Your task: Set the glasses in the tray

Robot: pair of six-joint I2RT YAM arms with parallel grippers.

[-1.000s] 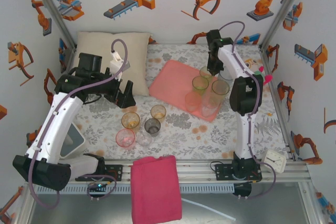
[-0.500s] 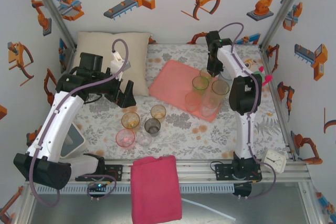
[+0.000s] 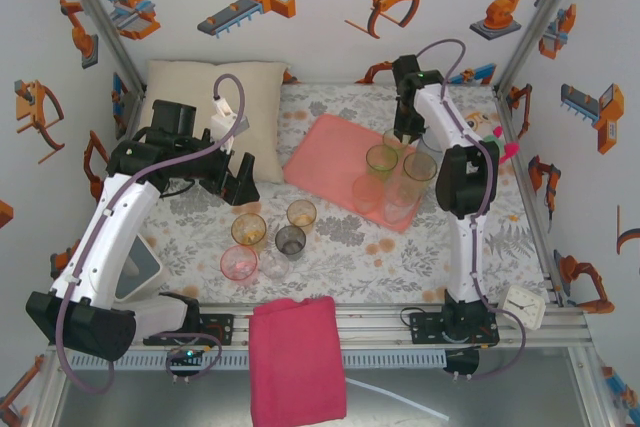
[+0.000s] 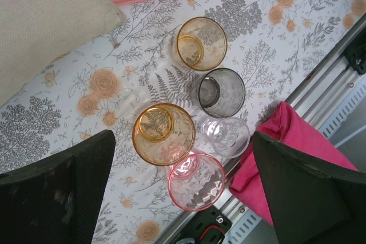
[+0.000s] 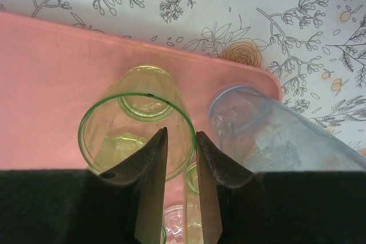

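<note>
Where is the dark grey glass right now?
In the top view, the grey glass stands on the flowery table, left of centre, between an orange glass behind it and a clear glass in front.

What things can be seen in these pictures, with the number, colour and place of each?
table: one, floral cover, centre.
tray: one, salmon pink, far middle.
glasses on the tray: about six, green, pink, bluish, clear; its right end.
glasses on the table: five, two amber, grey, pink, clear; near middle.
pillow: one, cream, far left.
cloth: one, magenta, front edge.
clock: one, white, near right corner.
left hand: one, black, open, aimed at the five glasses.
right hand: one, black, slightly open astride the green glass's rim.
</note>
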